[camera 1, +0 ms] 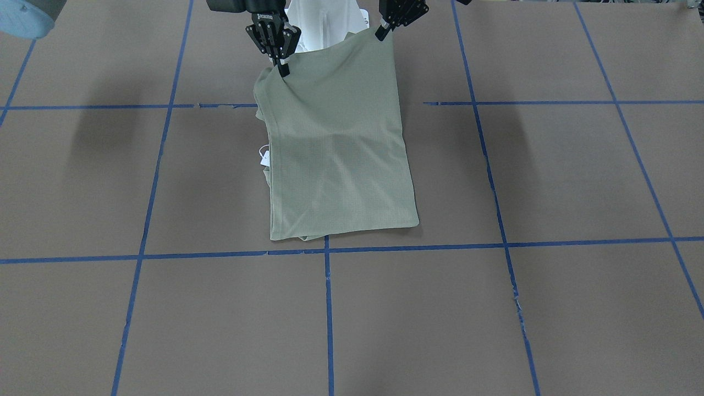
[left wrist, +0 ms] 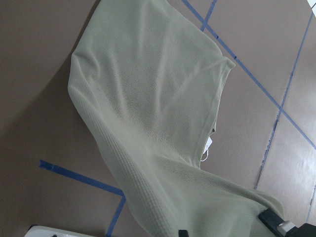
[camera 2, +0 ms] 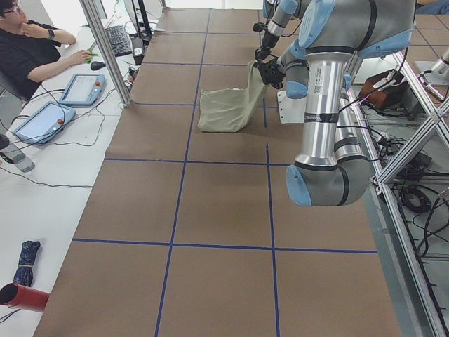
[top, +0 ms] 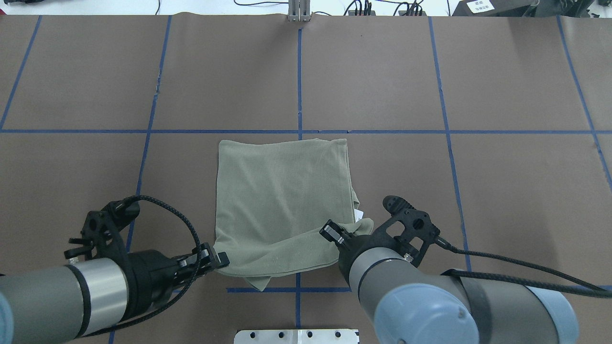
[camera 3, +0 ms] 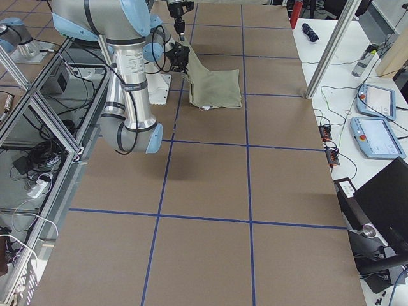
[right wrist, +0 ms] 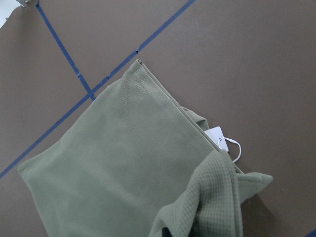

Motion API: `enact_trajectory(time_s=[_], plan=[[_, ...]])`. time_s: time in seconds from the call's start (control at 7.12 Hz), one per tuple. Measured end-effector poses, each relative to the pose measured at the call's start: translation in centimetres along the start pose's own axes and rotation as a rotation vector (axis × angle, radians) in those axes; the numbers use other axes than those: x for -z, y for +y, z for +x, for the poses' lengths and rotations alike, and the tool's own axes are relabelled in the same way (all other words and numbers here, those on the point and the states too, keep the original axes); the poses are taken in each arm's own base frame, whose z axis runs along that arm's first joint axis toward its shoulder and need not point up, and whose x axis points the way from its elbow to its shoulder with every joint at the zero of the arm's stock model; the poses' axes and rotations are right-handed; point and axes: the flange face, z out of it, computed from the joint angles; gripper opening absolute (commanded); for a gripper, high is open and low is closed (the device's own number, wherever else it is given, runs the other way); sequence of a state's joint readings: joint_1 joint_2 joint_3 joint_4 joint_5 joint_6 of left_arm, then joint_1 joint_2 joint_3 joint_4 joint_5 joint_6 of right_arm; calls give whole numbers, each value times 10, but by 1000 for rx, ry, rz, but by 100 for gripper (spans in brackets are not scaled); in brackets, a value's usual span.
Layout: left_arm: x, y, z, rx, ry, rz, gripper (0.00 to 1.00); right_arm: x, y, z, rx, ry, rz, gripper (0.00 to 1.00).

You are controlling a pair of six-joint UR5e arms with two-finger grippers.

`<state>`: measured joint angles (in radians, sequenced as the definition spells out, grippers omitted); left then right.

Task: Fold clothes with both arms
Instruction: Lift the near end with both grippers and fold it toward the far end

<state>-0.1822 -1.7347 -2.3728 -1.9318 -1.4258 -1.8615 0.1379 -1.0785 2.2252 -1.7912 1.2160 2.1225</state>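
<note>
The sage-green shirt (camera 1: 341, 159) lies folded in a rectangle in the middle of the table (top: 478, 191). Its edge nearest the robot is lifted off the table at both corners. My left gripper (top: 221, 259) is shut on the left near corner; it also shows in the front-facing view (camera 1: 379, 34). My right gripper (top: 331, 234) is shut on the right near corner, also in the front-facing view (camera 1: 282, 69). The white hang tag (top: 357, 212) pokes out at the shirt's right edge, and shows in the right wrist view (right wrist: 217, 136). The far part of the shirt (top: 282, 167) rests flat.
The brown table carries a blue tape grid (top: 300, 95). The white pedestal base (camera 1: 324, 22) stands just behind the lifted edge. An operator (camera 2: 35, 42) sits at a side desk with tablets (camera 2: 81, 88), beyond the table.
</note>
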Motion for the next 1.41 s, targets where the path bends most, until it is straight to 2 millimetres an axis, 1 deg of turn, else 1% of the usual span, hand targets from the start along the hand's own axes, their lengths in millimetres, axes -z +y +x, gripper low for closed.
enact_trajectory(time_s=[0.14, 0.28, 0.42, 0.56, 0.84, 0.98, 1.12, 1.41], plan=[[-27, -19, 0, -46, -27, 54, 0, -28, -8, -12, 10, -3, 23, 0], [-63, -38, 3, -79, -59, 103, 0, -56, -18, -19, 18, -6, 35, 0], [-91, -59, 10, -111, -85, 141, 0, -76, -27, -26, 26, -3, 45, 0], [-106, -83, 12, -136, -110, 171, 0, -92, -31, -38, 32, 3, 56, 0], [-118, -131, 8, -176, -158, 239, 0, -116, -37, -56, 35, 23, 76, 0], [-128, -149, 3, -188, -186, 264, 0, -126, -44, -59, 40, 37, 85, 0], [-143, -158, 2, -192, -211, 277, 0, -135, -51, -62, 42, 48, 92, 0], [-179, -167, 2, -193, -251, 287, 0, -161, -58, -75, 44, 50, 99, 0]])
